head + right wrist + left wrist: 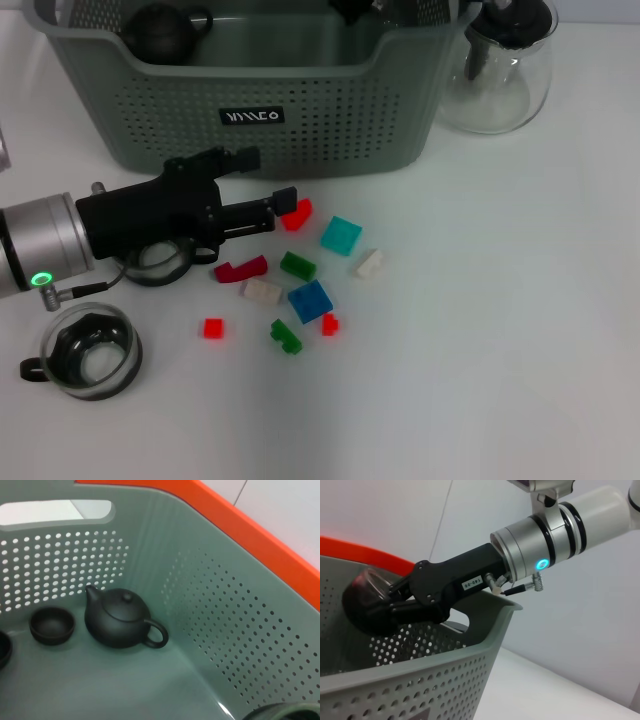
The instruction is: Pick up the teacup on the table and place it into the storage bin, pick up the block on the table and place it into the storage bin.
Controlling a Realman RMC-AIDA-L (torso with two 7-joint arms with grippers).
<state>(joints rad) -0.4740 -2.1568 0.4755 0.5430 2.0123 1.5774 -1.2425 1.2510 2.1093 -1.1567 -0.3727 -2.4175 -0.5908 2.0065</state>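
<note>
Well above the white worktop point(480, 350), the left gripper point(288, 208) reaches in nearly level from the robot's left, its jaws set apart with a small red block point(297, 214) on the table below them. The block is not between them. The gripper is holding still up there, not reaching around the block. The block is the nearest to the storage bin point(330, 120) of a loose scatter: a teal block point(341, 235), a green block point(298, 265), a blue block point(310, 300), a dark red block point(241, 269) and some white ones close by.

The right gripper point(395, 602) hangs over the bin's interior, closed on a dark rounded cup that I take for the teacup point(367, 607), just below rim height (low enough, I would guess, to set it down rather than drop it). Below it, on the bin floor, sit a black clay teapot point(120, 620) and a small dark cup point(51, 625), so the open floor beside them seems the sensible landing spot.

A glass cup point(88, 350) with a dark insert stands by the left arm, and a clear glass teapot point(500, 70) is beside the bin's right corner.
</note>
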